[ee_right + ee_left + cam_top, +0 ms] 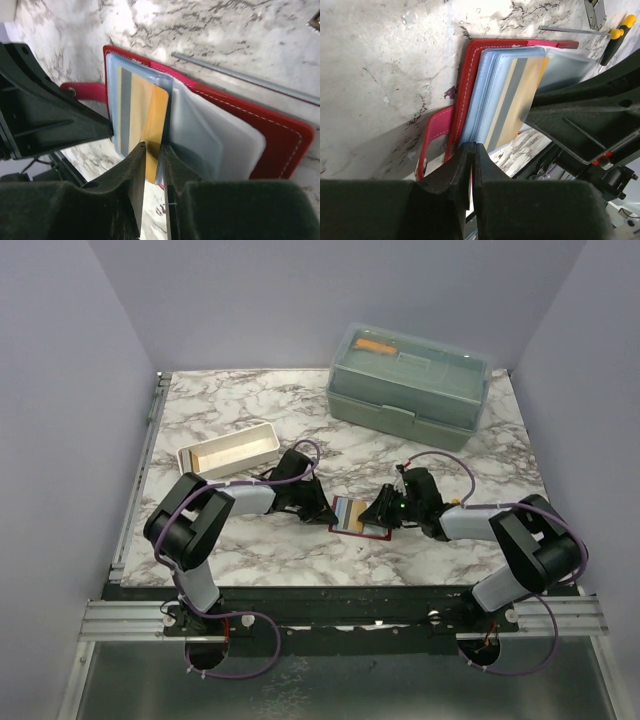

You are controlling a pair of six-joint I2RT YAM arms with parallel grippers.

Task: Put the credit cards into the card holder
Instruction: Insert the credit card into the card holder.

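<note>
Red covers spread flat, the card holder [358,517] lies open on the marble table [270,565], directly between the two grippers. Clear plastic sleeves [212,135] fan up from its spine.

The left gripper [471,150] sits at the holder's left edge. Its jaws are pinched together on the edge of the sleeve stack, with only a thin slit between the fingers.

The right gripper [153,150] reaches in from the holder's right side. Its fingers are slightly open around the near edge of an orange credit card [150,107] with a grey stripe. Most of the card lies behind a bluish sleeve of the holder, and its near corner sticks out.

A pale-green lidded box [408,390] stands well beyond the holder. A long white tray [240,462] lies beyond the holder to the left, also well apart.
</note>
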